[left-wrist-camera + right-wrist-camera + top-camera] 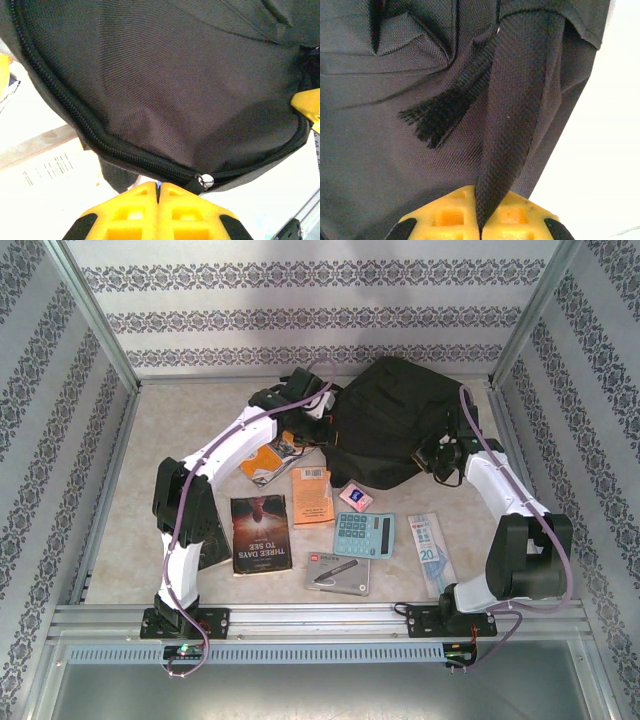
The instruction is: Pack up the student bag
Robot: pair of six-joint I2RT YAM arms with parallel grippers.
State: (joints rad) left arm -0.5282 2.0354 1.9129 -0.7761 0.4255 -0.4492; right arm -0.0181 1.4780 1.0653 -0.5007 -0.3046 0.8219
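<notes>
The student bag [385,420] is a large black backpack lying at the back middle of the table. My left gripper [322,410] is at its left edge. In the left wrist view the yellow fingers [159,186] are shut just below the closed zipper [100,142]. The silver zipper pull [205,181] sits beside the right finger, its black tab touching that finger's edge. My right gripper [434,455] is at the bag's right side. It is shut [482,222] on a black webbing strap [520,100] that runs up from between the fingers.
In front of the bag lie a dark book [260,533], an orange booklet [312,497], a teal calculator [364,534], a grey pen box [338,572], a ruler pack [432,550] and a small pink item [354,498]. A yellow book [266,462] lies under the left arm.
</notes>
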